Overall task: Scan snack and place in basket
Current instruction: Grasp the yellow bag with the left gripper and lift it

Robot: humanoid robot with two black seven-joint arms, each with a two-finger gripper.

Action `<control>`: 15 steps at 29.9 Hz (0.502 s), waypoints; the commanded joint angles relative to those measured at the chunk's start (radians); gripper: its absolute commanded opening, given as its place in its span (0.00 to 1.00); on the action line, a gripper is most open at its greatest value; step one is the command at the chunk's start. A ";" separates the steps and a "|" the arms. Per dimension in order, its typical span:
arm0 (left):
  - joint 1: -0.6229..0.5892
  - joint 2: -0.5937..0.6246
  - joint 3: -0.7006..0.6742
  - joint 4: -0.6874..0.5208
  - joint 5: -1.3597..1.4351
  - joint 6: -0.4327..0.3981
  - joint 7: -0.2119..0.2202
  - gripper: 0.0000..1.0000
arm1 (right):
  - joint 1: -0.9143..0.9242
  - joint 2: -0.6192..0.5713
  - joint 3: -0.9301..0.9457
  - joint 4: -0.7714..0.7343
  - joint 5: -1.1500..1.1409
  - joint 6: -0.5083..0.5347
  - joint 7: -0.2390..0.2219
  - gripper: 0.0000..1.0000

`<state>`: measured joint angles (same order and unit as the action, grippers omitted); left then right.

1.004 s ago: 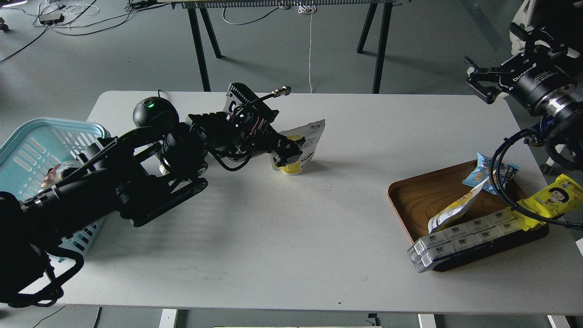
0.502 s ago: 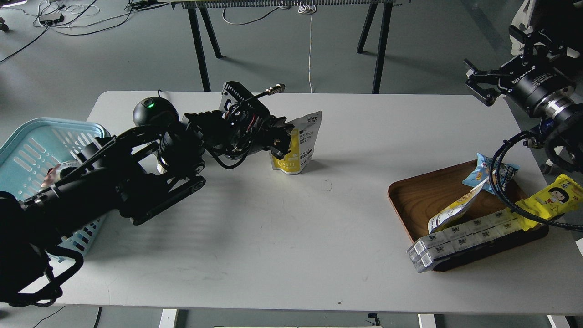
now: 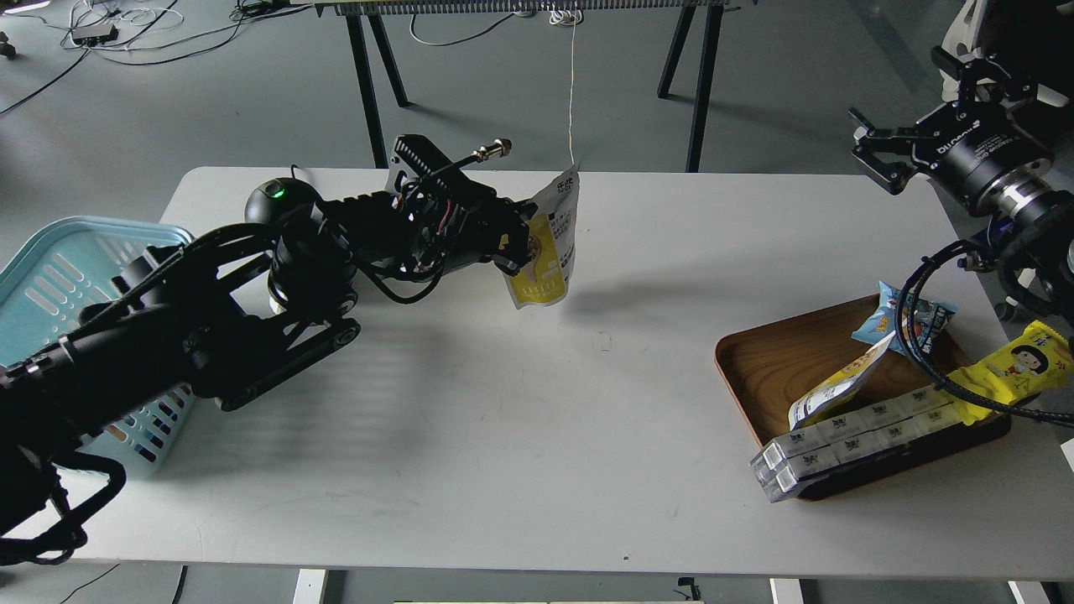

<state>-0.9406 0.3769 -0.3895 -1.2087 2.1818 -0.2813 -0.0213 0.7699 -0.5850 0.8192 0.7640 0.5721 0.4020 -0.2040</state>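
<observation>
The left gripper (image 3: 522, 245) is clamped on the left edge of the snack (image 3: 550, 247), a pouch with a white top and a yellow lower part. The pouch is held roughly upright, tilted slightly, over the far middle of the white table (image 3: 520, 436). A shadow is cast on the tabletop just right of the pouch's lower edge, which appears clear of the surface.

The left arm is extended from the lower left corner across the near side of the basket (image 3: 59, 277). The basket, light blue with slotted sides, is positioned at the left end of the table and is partly hidden by the arm. The snack is well apart from it, to its right.

A black dome-shaped device with a green light (image 3: 277, 200) is located on the table behind the left arm.

The right gripper (image 3: 877, 151) is held at the upper right, beyond the table's far right corner, with its fingers spread and nothing between them.

A brown wooden tray (image 3: 772, 369) is placed at the right end of the table. It contains a small blue packet (image 3: 914, 319), a long yellow wrapper with a cartoon face (image 3: 1019, 365), a second yellow and white pouch (image 3: 839, 386) and a long clear box (image 3: 856, 440).
</observation>
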 commanded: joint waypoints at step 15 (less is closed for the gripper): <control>-0.006 0.390 -0.131 -0.494 0.000 -0.125 -0.035 0.01 | 0.011 0.014 0.003 0.001 0.000 0.000 0.000 0.99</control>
<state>-0.9471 0.6847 -0.5164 -1.6390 2.1816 -0.3932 -0.0562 0.7806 -0.5781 0.8233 0.7641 0.5721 0.4019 -0.2040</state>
